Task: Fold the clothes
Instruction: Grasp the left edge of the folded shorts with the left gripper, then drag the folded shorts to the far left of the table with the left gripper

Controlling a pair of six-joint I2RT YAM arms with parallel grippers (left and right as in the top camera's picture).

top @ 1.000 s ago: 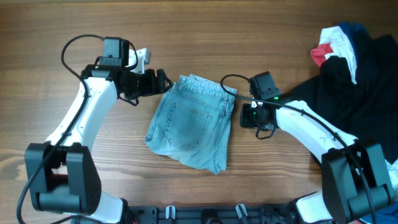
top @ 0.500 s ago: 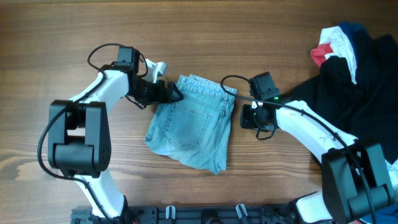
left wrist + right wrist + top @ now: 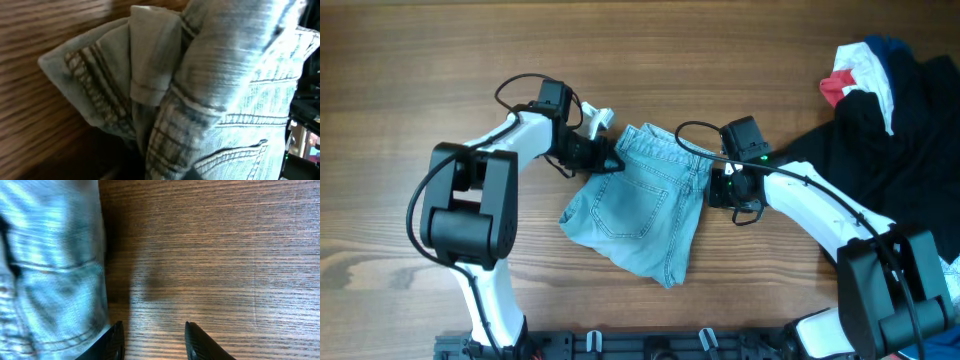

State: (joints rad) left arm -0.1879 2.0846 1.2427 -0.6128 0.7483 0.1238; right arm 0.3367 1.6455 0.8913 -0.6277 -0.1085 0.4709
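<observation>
Your right fingers (image 3: pixel 116 341) stand apart with bare wood between them, and the left-hand one sits just against the edge of the pale-blue jeans (image 3: pixel 640 205). Your left fingers (image 3: pixel 603 158) are at the waistband corner of the jeans, where the denim bunches into folds in the left wrist view. The tips are hidden there, so I cannot tell whether they are clamped on the cloth. The jeans lie folded, back pocket up, mid-counter (image 3: pixel 440 40) between your two arms. The heap of black, white, red and navy garments (image 3: pixel 880 110) sits well apart at the right edge.
</observation>
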